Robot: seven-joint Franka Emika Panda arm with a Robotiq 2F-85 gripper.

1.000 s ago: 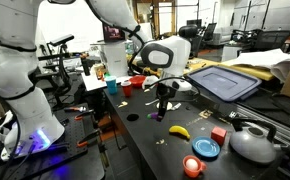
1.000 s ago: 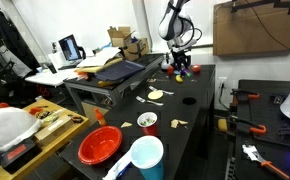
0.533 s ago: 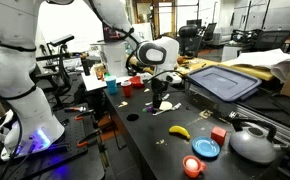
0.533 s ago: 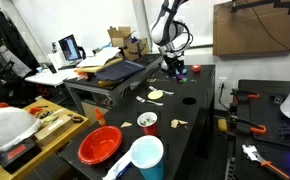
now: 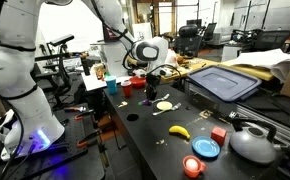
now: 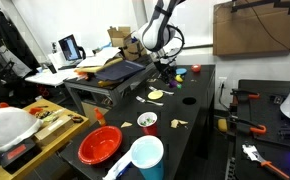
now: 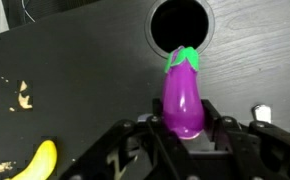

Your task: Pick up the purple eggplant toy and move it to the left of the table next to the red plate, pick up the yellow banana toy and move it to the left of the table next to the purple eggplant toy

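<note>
- The jaws of the gripper (image 7: 185,128) are clenched on the purple eggplant toy (image 7: 182,90), which hangs over the worktop (image 7: 75,70), well apart from the red plate (image 6: 100,143).
- Carry it level and set it just beside the red plate's rim, not on it.
- The red plate looks bare.
- The yellow banana toy (image 5: 179,131) lies far from the red plate.

Exterior view beside the robot base (image 5: 20,90): raised, mid range, facing along the table (image 5: 135,135) toward 4 o'clock.

Exterior view from the opposite end: red plate (image 6: 100,145) close at 7 o'clock, arm (image 6: 160,30) far off at 12 o'clock.

Both exterior views share the tabletop and the pale disc (image 5: 164,105).

Wrist view: very close, looking down past the gripper (image 7: 185,128). The purple eggplant toy (image 7: 182,95) fills centre frame.
</note>
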